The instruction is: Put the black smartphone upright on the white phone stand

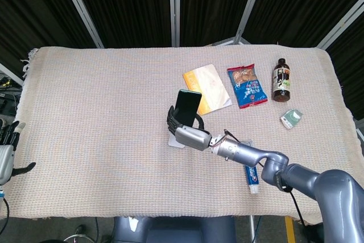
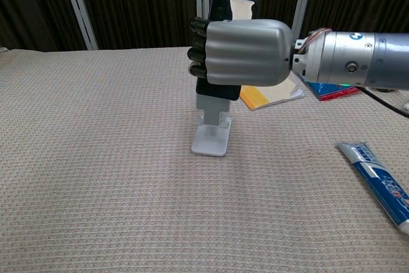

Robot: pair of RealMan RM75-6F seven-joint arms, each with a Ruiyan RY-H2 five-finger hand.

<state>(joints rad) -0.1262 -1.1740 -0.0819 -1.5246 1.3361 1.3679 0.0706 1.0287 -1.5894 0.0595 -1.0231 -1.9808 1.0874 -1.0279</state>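
Observation:
My right hand (image 2: 239, 52) grips the black smartphone (image 2: 231, 9) upright, directly over the white phone stand (image 2: 211, 137). In the head view the black smartphone (image 1: 187, 104) rises above my right hand (image 1: 187, 132), which hides most of the white phone stand (image 1: 173, 141). The phone's lower end sits in front of the stand's back plate; I cannot tell whether it touches the ledge. My left hand (image 1: 7, 153) hangs at the table's left edge with its fingers apart, holding nothing.
A yellow booklet (image 1: 208, 89), a blue snack packet (image 1: 247, 86), a dark bottle (image 1: 281, 79) and a small white-green item (image 1: 292, 118) lie at the back right. A toothpaste tube (image 2: 379, 185) lies right of the stand. A woven cloth (image 1: 102, 112) covers the table.

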